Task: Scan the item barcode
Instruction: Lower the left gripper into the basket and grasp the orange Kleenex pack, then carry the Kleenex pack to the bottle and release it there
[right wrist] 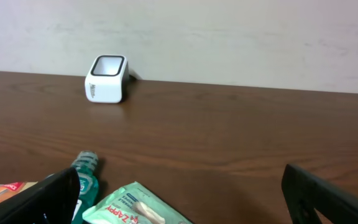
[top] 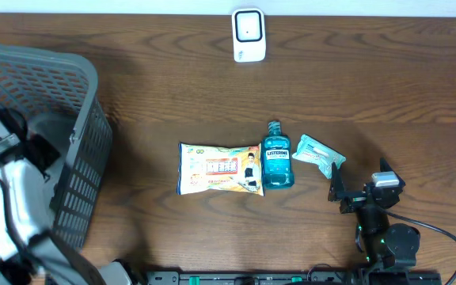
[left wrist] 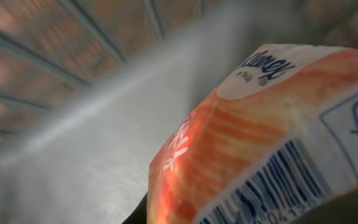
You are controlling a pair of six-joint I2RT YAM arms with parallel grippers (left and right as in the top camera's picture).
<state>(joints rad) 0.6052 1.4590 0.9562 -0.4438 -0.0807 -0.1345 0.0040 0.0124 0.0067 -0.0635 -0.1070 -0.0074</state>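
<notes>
In the grey basket (top: pixel 77 166) at the left, the left pincer (top: pixel 42 149) is clamping an orange tissue packet (left wrist: pixel 260 137); the right pincer (top: pixel 360 180) is hanging apart, near right.

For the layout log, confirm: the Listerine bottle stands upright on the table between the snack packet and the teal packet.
Not upright: the overhead view shows the Listerine bottle lying flat on the table, between the snack packet and the teal packet.

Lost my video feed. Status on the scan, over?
Left gripper shut inside basket, orange pack at it, hold unconfirmed. Right gripper open. Barcode visible; scanner far across table, basket wall between.
</notes>
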